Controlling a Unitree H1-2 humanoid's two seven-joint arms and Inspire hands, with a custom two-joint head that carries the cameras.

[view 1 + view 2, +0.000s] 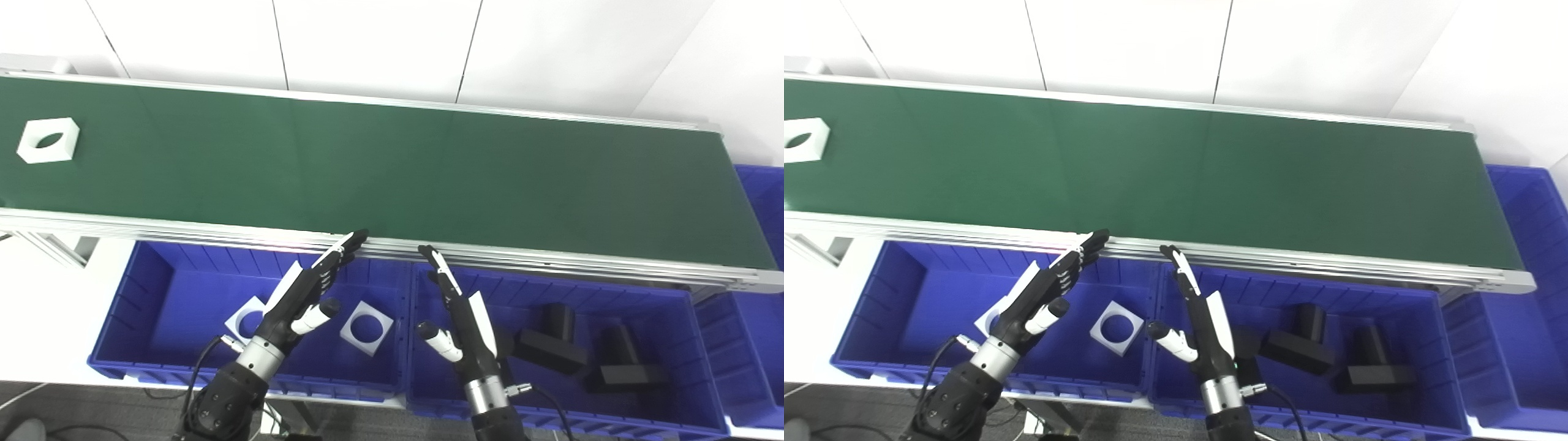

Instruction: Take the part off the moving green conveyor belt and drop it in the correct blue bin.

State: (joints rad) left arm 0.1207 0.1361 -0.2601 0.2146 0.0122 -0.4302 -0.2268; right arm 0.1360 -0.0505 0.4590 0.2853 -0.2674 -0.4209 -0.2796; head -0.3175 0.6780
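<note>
I am holding my left hand (300, 300) and my right hand (465, 324) nearest to me, both empty, fingers straight and close together, thumbs out, tips reaching toward the belt's near rail (551, 260); under my left hand the left bin (153, 288) is holding two flat white square parts (366, 327) with round holes; under my right hand the right bin (692, 343) is holding black blocky parts (551, 343), some with upright stubs; both bins are ribbed blue plastic, glossy and stiff; beyond the rail the belt (398, 177) is lying matte, dark green and bare along most of its length; at its far left end the part (48, 139) is riding, a white square block with clipped corners and a round hole through it, well apart from both hands; I am judging it rigid, light, smooth and likely a little slippery, not fragile; I am thinking the best hold is across two opposite flat sides, or thumb in the hole and fingers on the outer edge; its look is matching the white pieces, so the left bin seems right
</note>
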